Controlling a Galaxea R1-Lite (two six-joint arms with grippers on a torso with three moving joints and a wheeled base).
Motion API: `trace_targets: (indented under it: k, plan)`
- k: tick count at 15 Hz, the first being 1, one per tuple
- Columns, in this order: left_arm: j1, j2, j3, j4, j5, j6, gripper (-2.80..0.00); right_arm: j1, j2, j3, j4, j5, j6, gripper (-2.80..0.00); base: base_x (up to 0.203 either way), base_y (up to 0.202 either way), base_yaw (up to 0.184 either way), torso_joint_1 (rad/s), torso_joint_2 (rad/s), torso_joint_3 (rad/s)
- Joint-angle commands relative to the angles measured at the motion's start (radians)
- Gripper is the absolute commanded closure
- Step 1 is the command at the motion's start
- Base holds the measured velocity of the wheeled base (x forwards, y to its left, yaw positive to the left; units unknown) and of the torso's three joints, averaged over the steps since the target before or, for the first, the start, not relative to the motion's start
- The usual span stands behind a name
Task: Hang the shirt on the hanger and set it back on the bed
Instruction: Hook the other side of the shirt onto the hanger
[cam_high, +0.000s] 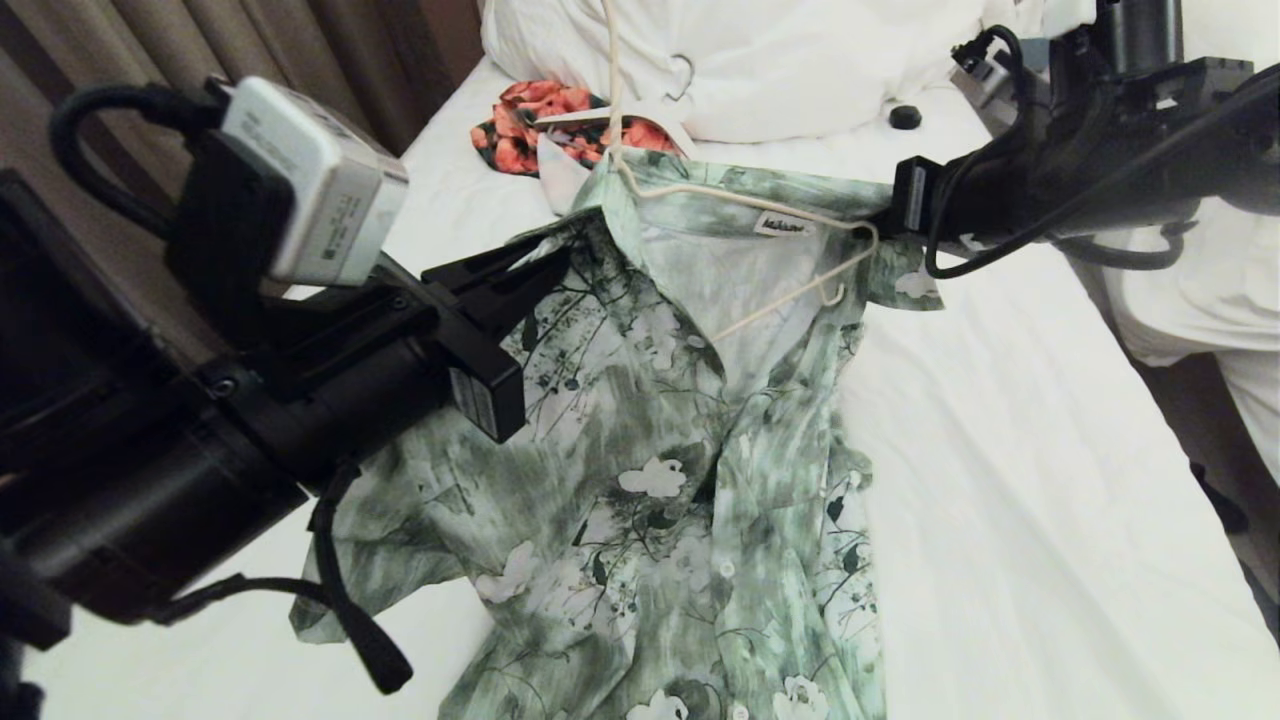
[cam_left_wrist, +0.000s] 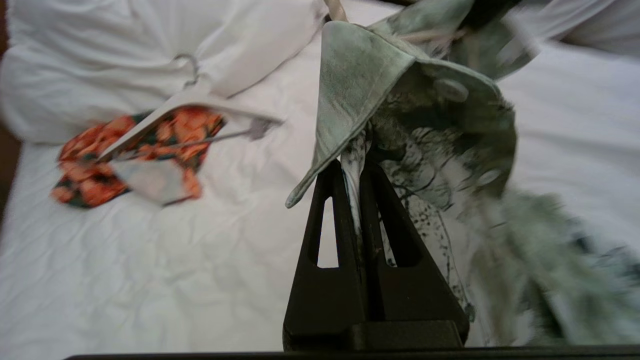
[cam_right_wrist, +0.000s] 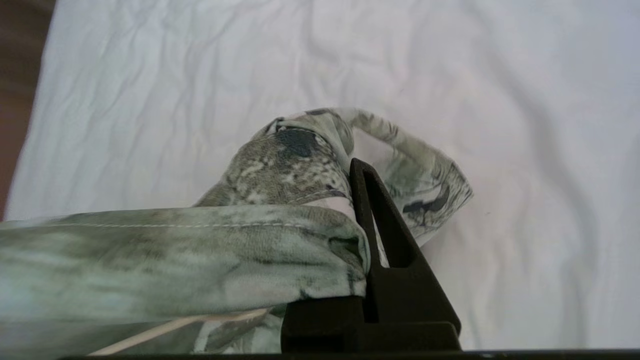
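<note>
The green and white flowered shirt (cam_high: 660, 480) is lifted by its shoulders above the bed (cam_high: 1050, 450), its lower part trailing over the sheet. The cream wire hanger (cam_high: 790, 215) sits inside the open collar, with its hook reaching up toward the pillows. My left gripper (cam_high: 555, 262) is shut on a fold of the shirt (cam_left_wrist: 440, 115) beside the collar, cloth pinched between its fingers (cam_left_wrist: 377, 200). My right gripper (cam_high: 890, 225) is shut on the other shoulder. Shirt cloth (cam_right_wrist: 200, 255) drapes over one finger there, and a bit of hanger wire (cam_right_wrist: 165, 327) shows beneath.
An orange-red floral garment (cam_high: 540, 120) with a thick white hanger (cam_high: 660, 115) lies near the pillows (cam_high: 780, 60). A small black round object (cam_high: 905, 117) rests on the sheet. Curtains (cam_high: 250, 50) hang on the left, and another white bed (cam_high: 1230, 300) stands on the right.
</note>
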Motion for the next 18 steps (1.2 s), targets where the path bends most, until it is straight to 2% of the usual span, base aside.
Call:
trace_targets:
  k: [1, 6, 8, 10, 12, 14, 18]
  plan:
    - [0.039, 0.055, -0.013, -0.006, 0.001, 0.014, 0.00, 0.015, -0.003, 0.003, -0.022, -0.047, 0.001, 0.00, 0.000, 0.000, 0.000, 0.000, 0.00, 0.000]
    - [0.073, 0.094, -0.034, -0.020, 0.001, 0.020, 0.00, 0.103, -0.082, 0.040, -0.061, -0.173, 0.025, 0.00, 0.000, 0.000, 0.000, 0.000, 0.00, 0.000]
    - [0.076, 0.121, -0.047, -0.086, 0.004, 0.021, 0.00, 0.161, -0.108, 0.065, -0.061, -0.219, 0.028, 0.00, 0.000, 0.000, 0.000, 0.000, 0.00, 0.000]
    - [0.120, 0.129, -0.063, -0.112, 0.016, 0.021, 0.00, 0.223, -0.114, 0.084, -0.060, -0.332, 0.027, 0.00, 0.000, 0.000, 0.000, 0.000, 0.00, 0.000]
    - [0.159, 0.123, -0.080, -0.115, 0.017, 0.020, 0.00, 0.271, -0.112, 0.106, -0.056, -0.380, 0.025, 0.00, 0.000, 0.000, 0.000, 0.000, 0.00, 0.000]
    - [0.192, 0.115, -0.080, -0.115, 0.016, 0.021, 0.00, 0.269, -0.105, 0.107, -0.059, -0.388, 0.024, 0.00, 0.000, 0.000, 0.000, 0.000, 0.00, 0.000]
    - [0.194, 0.098, -0.077, -0.114, 0.015, 0.020, 0.00, 0.209, -0.088, 0.074, -0.063, -0.388, 0.016, 0.00, 0.000, 0.000, 0.000, 0.000, 0.00, 0.000]
